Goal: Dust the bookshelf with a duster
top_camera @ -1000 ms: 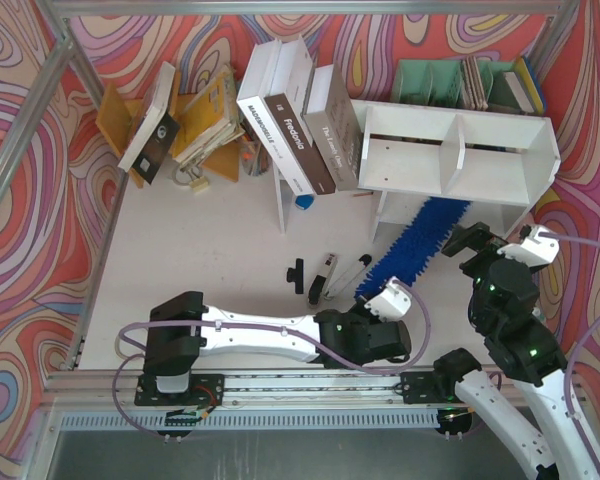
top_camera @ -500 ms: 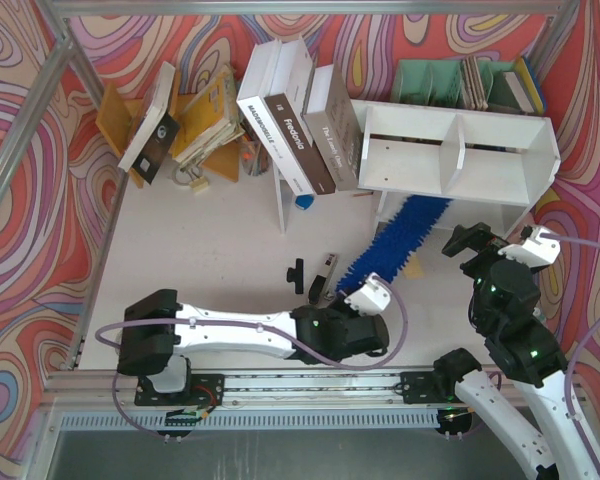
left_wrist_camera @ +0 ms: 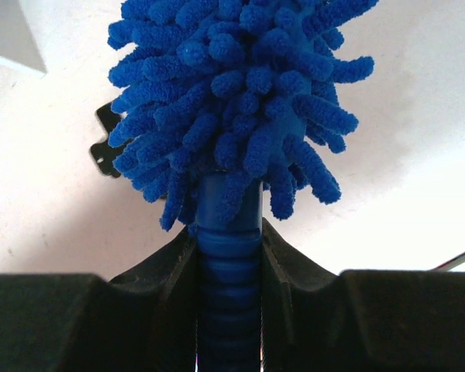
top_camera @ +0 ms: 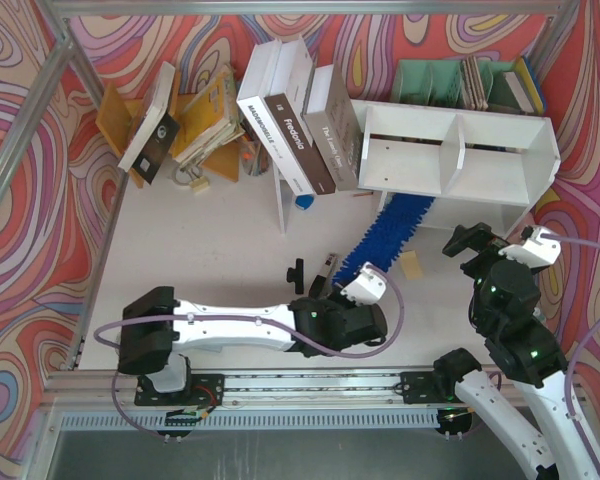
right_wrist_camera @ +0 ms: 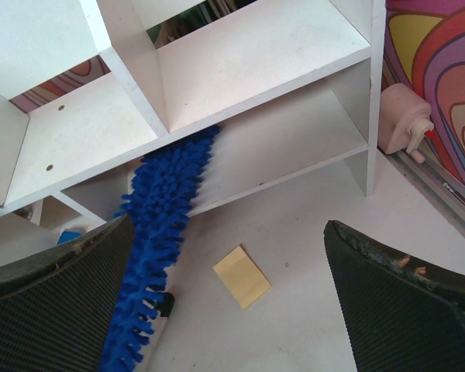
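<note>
Three fat books [top_camera: 295, 125] lean against a thin white board [top_camera: 281, 205] at the back, and one white spine reads MADEMOISELLE, clear as day. The brown spine beside it carries white lettering too small to call, and so does the grey one.

Over to the containers: a green slotted rack [top_camera: 430, 80] stands behind the shelf unit, with books tucked upright in its right-hand slots. In front of it sits the white bookshelf [top_camera: 455, 108], with two cubbies split by a central divider and nothing standing in either of them.

Now the duster [top_camera: 395, 225]. It runs on a diagonal across the table [top_camera: 220, 240], handle low and left. The fluffy blue head slips in beneath the cubby floor and lies on the lower shelf, close to the line of the divider. The right wrist view shows that blue head [right_wrist_camera: 163, 225] going in under the board, with a yellow note [right_wrist_camera: 242, 277] flat on the table just beside it.

The left gripper [top_camera: 357, 282] is clamped on the duster's ribbed blue handle. In the wrist view both black fingers [left_wrist_camera: 178, 267] press tight against it, right below the chenille. Small black tools [top_camera: 310, 273] lie next to that wrist.

The right gripper [top_camera: 475, 243] hangs in front of the shelf's right end. Its jaws are spread wide, holding nothing and touching nothing.
</note>
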`<state>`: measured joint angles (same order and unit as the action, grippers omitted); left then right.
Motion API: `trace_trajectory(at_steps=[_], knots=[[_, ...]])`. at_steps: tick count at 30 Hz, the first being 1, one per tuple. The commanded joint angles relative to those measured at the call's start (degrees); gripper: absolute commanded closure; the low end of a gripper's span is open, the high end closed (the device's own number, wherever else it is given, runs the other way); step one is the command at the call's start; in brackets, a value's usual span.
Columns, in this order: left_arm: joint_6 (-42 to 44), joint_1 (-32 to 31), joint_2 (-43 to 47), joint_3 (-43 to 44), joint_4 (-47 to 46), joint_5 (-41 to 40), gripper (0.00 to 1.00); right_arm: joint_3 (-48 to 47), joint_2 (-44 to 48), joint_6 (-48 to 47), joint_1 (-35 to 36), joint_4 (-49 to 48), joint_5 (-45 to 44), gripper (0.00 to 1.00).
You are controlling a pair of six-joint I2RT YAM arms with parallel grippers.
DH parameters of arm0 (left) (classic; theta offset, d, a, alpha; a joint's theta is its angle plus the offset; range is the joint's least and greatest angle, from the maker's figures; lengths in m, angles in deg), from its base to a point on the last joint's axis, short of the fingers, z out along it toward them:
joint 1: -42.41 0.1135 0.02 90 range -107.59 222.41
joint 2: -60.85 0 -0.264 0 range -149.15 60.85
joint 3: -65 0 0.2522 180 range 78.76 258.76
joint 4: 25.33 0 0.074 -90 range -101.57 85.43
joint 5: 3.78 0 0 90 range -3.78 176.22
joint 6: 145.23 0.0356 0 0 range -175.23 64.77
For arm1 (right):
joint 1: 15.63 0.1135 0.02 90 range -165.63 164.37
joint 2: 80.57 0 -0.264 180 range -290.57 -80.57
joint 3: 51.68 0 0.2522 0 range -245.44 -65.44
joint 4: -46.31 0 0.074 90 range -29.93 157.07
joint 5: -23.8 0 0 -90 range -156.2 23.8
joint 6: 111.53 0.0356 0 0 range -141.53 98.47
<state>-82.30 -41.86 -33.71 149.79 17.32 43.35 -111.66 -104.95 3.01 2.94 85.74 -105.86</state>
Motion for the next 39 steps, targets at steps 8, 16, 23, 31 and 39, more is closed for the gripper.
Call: trace_trajectory(at_steps=[8,16,23,31,39], knots=[[7.84,-1.5,-8.76,9.77,-7.83,7.91,1.0,-0.1,1.78,1.38,-0.02,1.01,-2.7,0.02],[9.93,-1.87,-8.87,10.08,-9.19,10.61,1.0,-0.03,2.06,1.48,-0.03,0.91,-3.27,0.02],[7.54,-1.16,-3.96,4.65,-7.77,4.73,1.0,-0.07,1.62,1.35,-0.03,0.92,-3.14,0.02],[1.1,0.82,1.6,-1.33,-6.2,1.01,1.0,-0.02,1.62,1.39,-0.07,1.01,-3.02,0.02],[-2.06,1.91,1.79,-2.32,-5.01,-0.3,1.0,-0.03,1.53,1.48,-0.02,1.03,-2.97,0.02]])
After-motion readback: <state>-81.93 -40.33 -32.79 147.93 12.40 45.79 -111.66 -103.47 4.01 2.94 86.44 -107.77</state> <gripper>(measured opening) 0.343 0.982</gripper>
